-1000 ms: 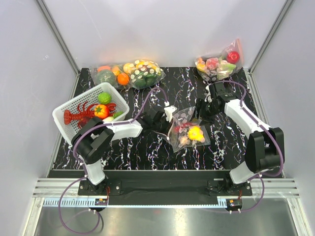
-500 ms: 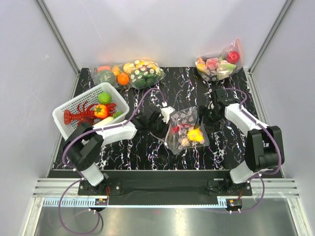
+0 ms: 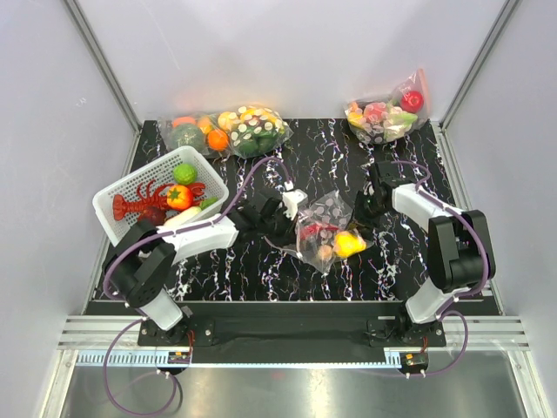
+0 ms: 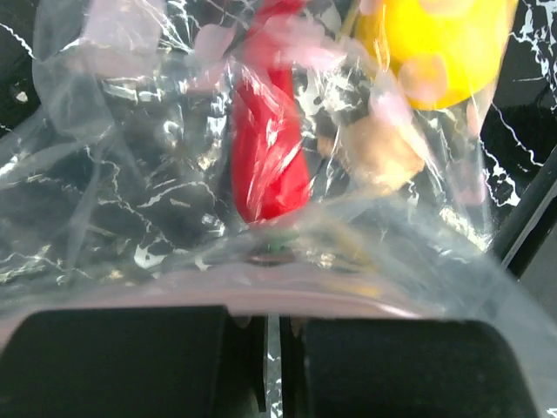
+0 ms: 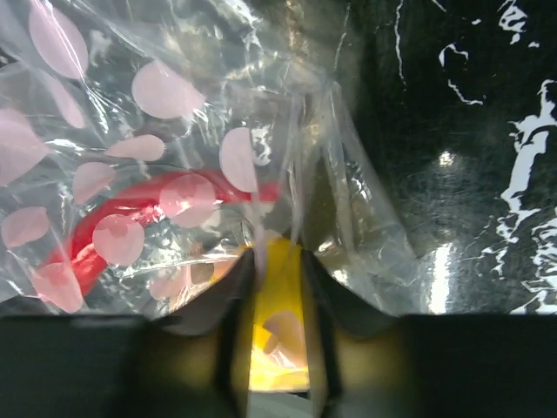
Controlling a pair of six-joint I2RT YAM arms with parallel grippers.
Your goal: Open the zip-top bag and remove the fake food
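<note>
two grips at the middle of the bench (image 3: pixel 261 266): left gripper (image 4: pixel 271 326) clenches the bag (image 3: pixel 326 213) by its pink zip strip (image 4: pixel 261 292), right gripper (image 5: pixel 277 287) pinches the opposite side; long axis left to right, zip end pointing left, food (image 3: pixel 348 244) sagging toward the near edge.

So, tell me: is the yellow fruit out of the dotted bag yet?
No, the yellow fruit lies inside the zip-top bag, behind its dotted plastic.

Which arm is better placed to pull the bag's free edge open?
Left. The left gripper is clamped on one edge of the zip-top bag; the right gripper straddles a fold at the opposite edge.
</note>
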